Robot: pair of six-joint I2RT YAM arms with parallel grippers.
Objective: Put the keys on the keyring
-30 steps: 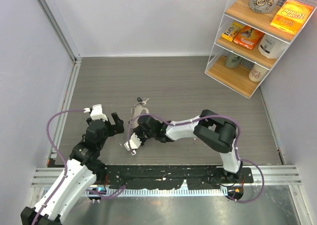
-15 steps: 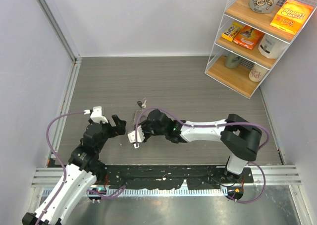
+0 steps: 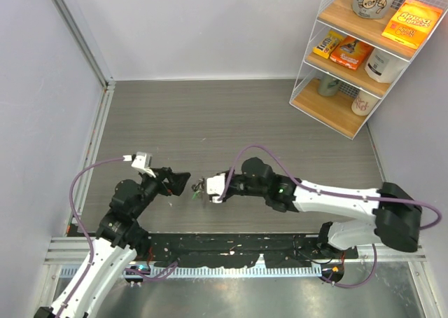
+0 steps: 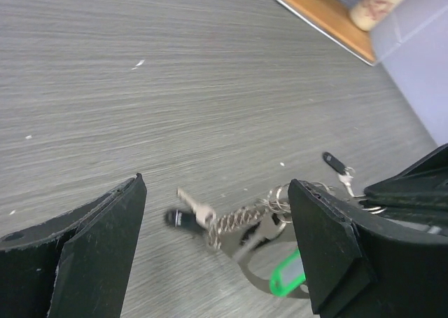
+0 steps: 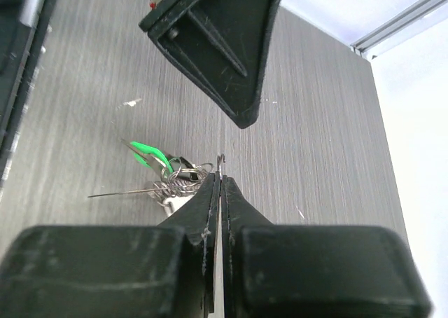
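Note:
My right gripper (image 5: 220,178) is shut on the keyring (image 4: 260,270), a thin silvery loop with a bright green tag (image 4: 287,276); a bit of wire pokes out past its fingertips. Keys hang from the bunch: a blurred silver one with a dark head (image 4: 183,217) and another dark-headed one (image 4: 336,164) further back. In the top view the bunch (image 3: 201,190) sits at the right gripper's (image 3: 212,192) tip near the front of the table. My left gripper (image 3: 180,183) faces the bunch from the left, open, with the keys in view between its fingers (image 4: 112,227).
A white wire shelf (image 3: 350,52) with boxes, jars and mugs stands at the back right. A metal rail (image 3: 94,143) runs along the left wall. The grey wood-grain table (image 3: 245,115) stretches behind both arms.
The right arm has drawn back to the right and lifted the keyring bunch off the table. The left gripper has turned right toward the bunch and narrowed slightly.

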